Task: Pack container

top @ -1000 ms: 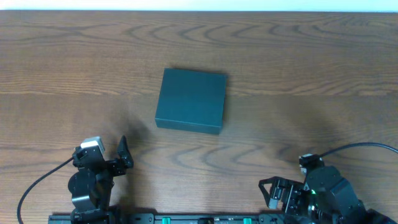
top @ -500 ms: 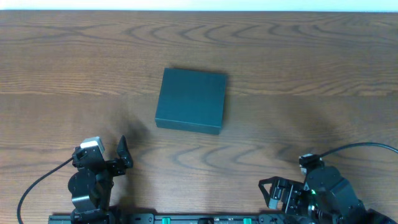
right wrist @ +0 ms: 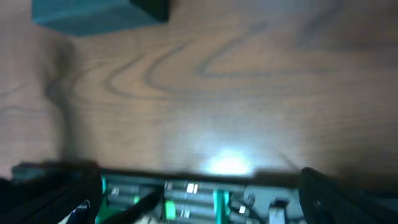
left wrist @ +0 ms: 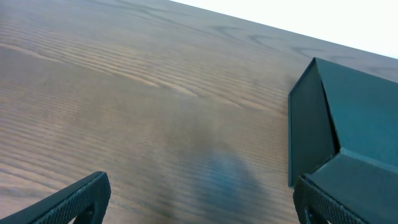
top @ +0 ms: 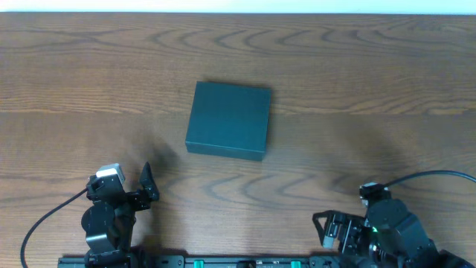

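Observation:
The container (top: 228, 120) is a dark teal-green box, lid shut, lying flat on the wooden table at mid-table. It also shows at the right of the left wrist view (left wrist: 354, 130) and, blurred, at the top left of the right wrist view (right wrist: 93, 15). My left gripper (top: 126, 190) is open and empty near the front edge, left of and in front of the box (left wrist: 202, 202). My right gripper (top: 327, 229) is open and empty at the front right, well away from the box (right wrist: 199, 193). No snack packets are in view.
The wooden table (top: 357, 89) spreads around the box. A black rail with green parts (right wrist: 186, 199) runs along the front edge under the arms. A black cable (top: 431, 177) loops at the front right.
The right arm has shifted very slightly at the front edge. The box and left arm have not moved.

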`<control>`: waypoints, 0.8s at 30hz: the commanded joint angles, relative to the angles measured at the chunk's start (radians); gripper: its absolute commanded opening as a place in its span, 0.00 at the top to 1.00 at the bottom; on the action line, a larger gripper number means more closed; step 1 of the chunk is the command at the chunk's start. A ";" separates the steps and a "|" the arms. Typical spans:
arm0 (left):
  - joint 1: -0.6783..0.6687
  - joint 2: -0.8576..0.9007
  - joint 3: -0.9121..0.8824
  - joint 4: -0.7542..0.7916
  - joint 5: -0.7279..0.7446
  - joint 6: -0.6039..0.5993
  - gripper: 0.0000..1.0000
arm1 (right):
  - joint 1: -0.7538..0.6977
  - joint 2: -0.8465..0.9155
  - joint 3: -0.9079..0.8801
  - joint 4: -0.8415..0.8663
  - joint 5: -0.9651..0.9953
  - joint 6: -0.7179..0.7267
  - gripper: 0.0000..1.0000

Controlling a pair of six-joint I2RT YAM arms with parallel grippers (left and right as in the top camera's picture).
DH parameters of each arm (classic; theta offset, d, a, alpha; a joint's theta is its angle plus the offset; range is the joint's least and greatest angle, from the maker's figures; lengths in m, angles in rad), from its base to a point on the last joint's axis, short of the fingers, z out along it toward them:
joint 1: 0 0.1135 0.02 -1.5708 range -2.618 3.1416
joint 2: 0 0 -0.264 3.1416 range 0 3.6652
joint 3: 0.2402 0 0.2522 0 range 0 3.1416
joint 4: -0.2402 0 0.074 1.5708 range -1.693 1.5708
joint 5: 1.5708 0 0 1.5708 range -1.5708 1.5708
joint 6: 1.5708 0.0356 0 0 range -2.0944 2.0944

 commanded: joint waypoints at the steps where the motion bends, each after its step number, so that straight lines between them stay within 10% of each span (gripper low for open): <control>1: 0.000 -0.008 -0.020 0.000 -0.007 0.018 0.05 | 0.013 -0.015 -0.003 0.082 0.144 -0.096 0.01; 8: 0.000 -0.008 -0.020 0.000 -0.006 0.018 0.05 | -0.032 -0.151 -0.177 0.505 0.180 -0.576 0.01; 24: 0.000 -0.008 -0.020 0.000 -0.007 0.018 0.05 | -0.084 -0.483 -0.643 0.604 0.275 -0.511 0.01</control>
